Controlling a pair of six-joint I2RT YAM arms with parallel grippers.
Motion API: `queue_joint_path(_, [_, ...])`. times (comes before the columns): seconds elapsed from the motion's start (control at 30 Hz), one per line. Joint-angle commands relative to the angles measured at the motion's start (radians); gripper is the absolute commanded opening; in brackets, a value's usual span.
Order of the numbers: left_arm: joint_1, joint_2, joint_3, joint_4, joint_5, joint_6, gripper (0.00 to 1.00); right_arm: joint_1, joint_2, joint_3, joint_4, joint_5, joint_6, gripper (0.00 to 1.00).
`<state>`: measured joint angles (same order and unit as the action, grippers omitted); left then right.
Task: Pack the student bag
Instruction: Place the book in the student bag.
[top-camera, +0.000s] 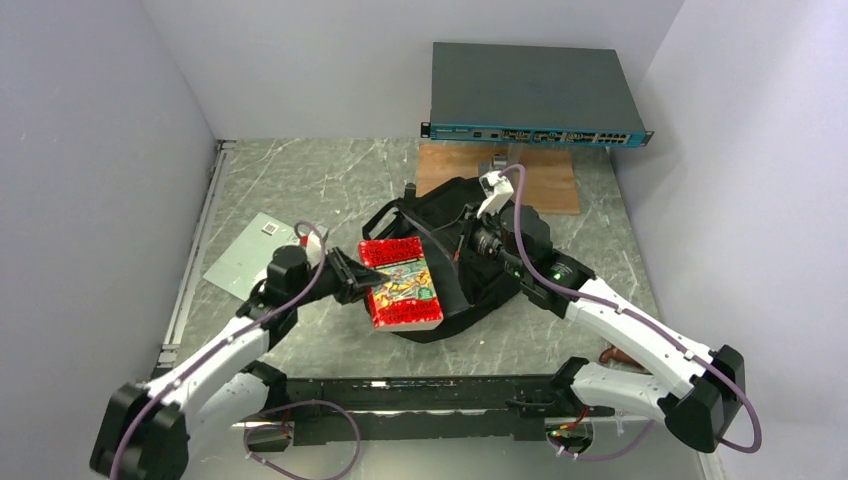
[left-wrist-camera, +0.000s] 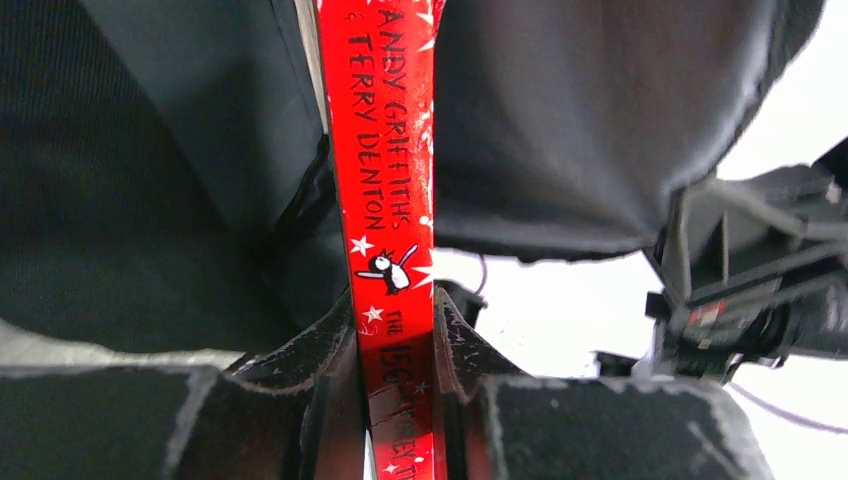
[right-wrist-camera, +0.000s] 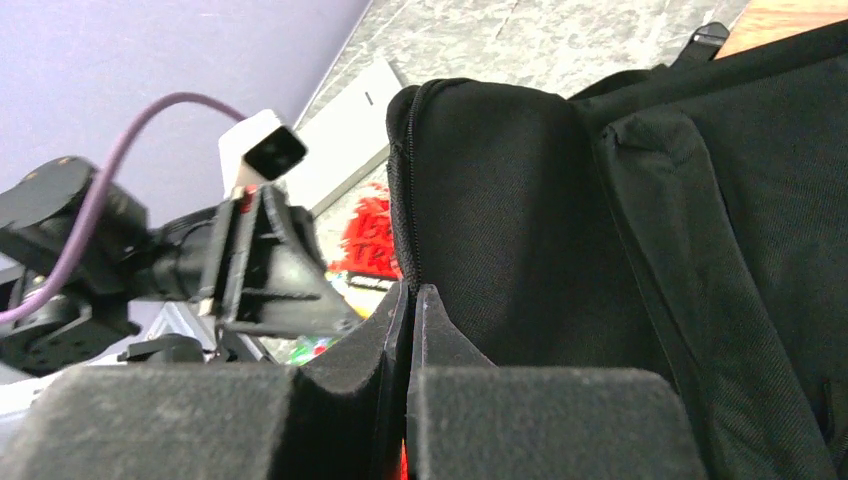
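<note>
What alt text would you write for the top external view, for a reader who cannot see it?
The left gripper holds a red book by its spine over the black student bag, while the right gripper pinches the bag's edge. A grey rack-mount box sits behind.

Your left gripper (top-camera: 372, 283), centre-left of frame, has jaws clamped on the book (top-camera: 400, 285). Your right gripper (top-camera: 463, 243), at centre, is pinched tight on the student bag (top-camera: 450, 200) edge.

Soft, even overhead light left only faint shadows around the student bag (top-camera: 447, 208). Past the bag's edge the left wrist view blew out white, and its close foreground was blurred.
</note>
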<state>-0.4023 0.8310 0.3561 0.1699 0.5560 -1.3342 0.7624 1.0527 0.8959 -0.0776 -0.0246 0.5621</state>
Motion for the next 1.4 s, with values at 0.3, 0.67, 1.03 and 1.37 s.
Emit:
queue_joint_path(0.3, [-0.068,0.404,0.262,0.166,-0.070,-0.276,0.00,-0.006,-0.072,0.007,0.104,-0.052,0.044,0.00])
queue_joint_path(0.67, [-0.186,0.680,0.400,0.301,-0.217,-0.231,0.00,-0.009,-0.070,0.012,0.125,-0.074,0.039,0.00])
queue_joint_path(1.03, [-0.375,0.947,0.376,0.901,-0.641,-0.143,0.00,-0.014,-0.091,0.029,0.083,-0.063,0.015,0.00])
queue_joint_path(1.37, [-0.445,1.191,0.585,0.810,-0.809,-0.207,0.00,-0.020,-0.110,0.018,0.054,-0.071,0.011,0.00])
